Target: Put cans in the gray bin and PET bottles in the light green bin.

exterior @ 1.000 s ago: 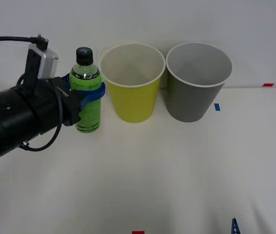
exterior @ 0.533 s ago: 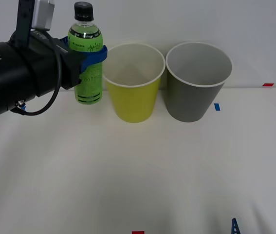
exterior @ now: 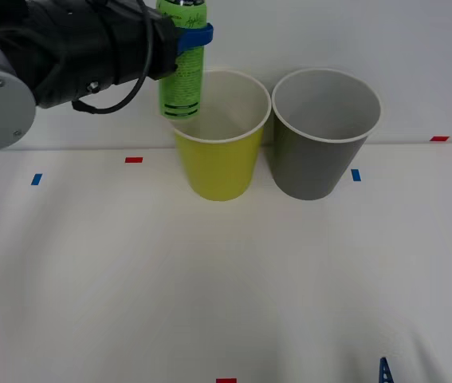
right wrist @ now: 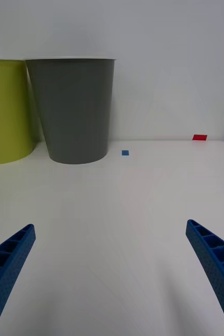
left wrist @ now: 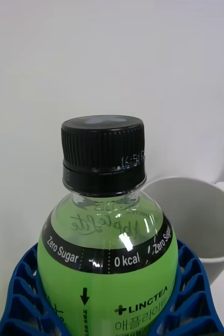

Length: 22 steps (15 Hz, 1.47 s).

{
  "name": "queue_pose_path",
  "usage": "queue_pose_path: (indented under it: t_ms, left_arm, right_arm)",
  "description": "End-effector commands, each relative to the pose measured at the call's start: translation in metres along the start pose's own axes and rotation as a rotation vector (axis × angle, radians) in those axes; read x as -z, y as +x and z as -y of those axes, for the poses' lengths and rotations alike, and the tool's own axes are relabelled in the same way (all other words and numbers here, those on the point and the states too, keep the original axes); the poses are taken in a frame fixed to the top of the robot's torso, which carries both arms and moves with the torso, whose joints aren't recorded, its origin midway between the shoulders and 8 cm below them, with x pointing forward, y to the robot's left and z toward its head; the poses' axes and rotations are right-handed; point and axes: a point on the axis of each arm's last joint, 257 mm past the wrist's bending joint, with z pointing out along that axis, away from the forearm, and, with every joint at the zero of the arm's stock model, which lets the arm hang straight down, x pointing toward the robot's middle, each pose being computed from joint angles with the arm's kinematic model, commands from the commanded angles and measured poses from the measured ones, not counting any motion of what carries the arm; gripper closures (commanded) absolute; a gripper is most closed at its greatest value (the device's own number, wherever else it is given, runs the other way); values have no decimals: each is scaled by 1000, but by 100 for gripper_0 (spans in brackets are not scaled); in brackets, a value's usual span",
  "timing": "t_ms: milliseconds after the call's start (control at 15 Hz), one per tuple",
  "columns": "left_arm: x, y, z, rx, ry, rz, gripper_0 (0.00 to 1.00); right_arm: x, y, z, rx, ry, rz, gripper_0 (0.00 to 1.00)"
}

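My left fingers (exterior: 196,37) are clamped on the upright PET bottle (exterior: 182,76); the light green bin (exterior: 219,163) opens just below and slightly rightward. Right fingers (right wrist: 112,273) apart, idle.

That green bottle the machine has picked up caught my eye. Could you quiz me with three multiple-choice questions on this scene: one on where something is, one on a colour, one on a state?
1. Where is the PET bottle?
A. lying on the table
B. held in the air at the light green bin's rim
C. inside the gray bin

2. What colour is the bottle's cap?
A. black
B. white
C. red

3. How is the right gripper?
A. shut on a can
B. shut on the bottle
C. open, holding nothing

Answers: 1 B, the left gripper grips it up at that bin's left rim. 2 A, the left wrist view shows a black screw cap. 3 C, its blue fingers stand wide apart over the bare table.
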Motion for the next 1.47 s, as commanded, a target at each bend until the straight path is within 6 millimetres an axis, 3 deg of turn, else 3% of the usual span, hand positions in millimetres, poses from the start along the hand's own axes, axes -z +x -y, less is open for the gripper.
queue_pose_path:
  t_ms: [67, 800, 1067, 1133, 1200, 1467]
  left_arm:
    - [-34, 1, 8, 51, 30, 32, 100]
    - [-87, 1, -9, 53, -21, 137, 100]
    - [-89, 4, -12, 21, -32, 132, 100]
    - [-88, 4, -13, -19, -37, 130, 38]
    - [-87, 4, -16, -61, -46, 128, 0]
    - [-77, 4, -35, -104, -70, 114, 0]
  right_arm:
    - [0, 0, 0, 0, 0, 0, 0]
    - [0, 0, 0, 0, 0, 0, 0]
    - [0, 0, 0, 0, 0, 0, 0]
    - [0, 0, 0, 0, 0, 0, 0]
    - [0, 0, 0, 0, 0, 0, 0]
    - [0, 0, 0, 0, 0, 0, 0]
